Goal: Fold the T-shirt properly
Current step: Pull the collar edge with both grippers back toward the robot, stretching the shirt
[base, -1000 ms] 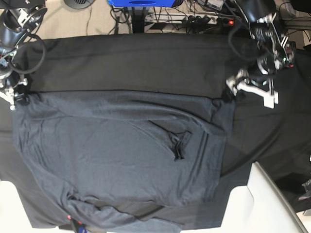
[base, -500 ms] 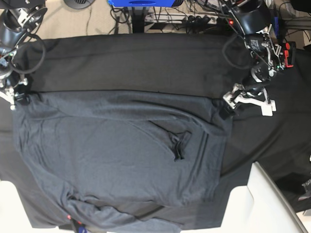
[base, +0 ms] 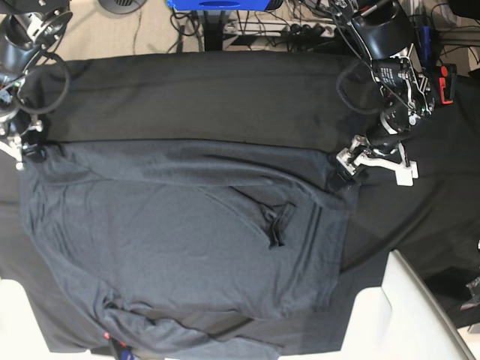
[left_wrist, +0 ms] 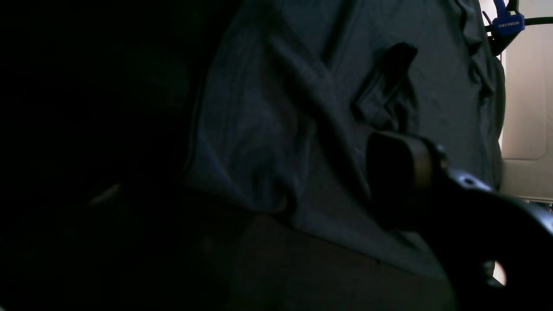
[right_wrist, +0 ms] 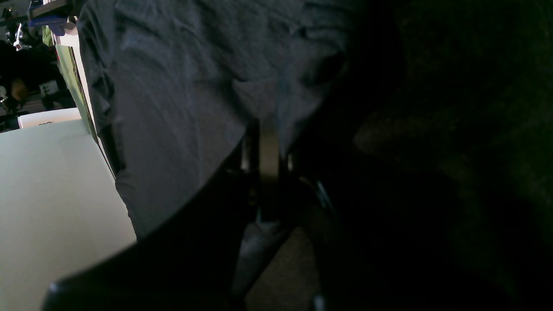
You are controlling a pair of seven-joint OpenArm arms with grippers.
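Black cloth covers the table (base: 225, 90), and the dark slate-grey short-sleeved knit T-shirt (base: 180, 240) lies spread across it. Left gripper (base: 373, 163) sits at the shirt's far corner, jaws apart. Right gripper (base: 22, 154) is clamped shut on the opposite corner. A blue clamp (left_wrist: 509, 22) reads "WORKPRO" — upside down.

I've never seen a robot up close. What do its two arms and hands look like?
Both arms are black and wrapped in loops of black cable. The left hand has silvery-white metal parts with dark finger pads. The right hand shows white brackets and dark slim fingers.
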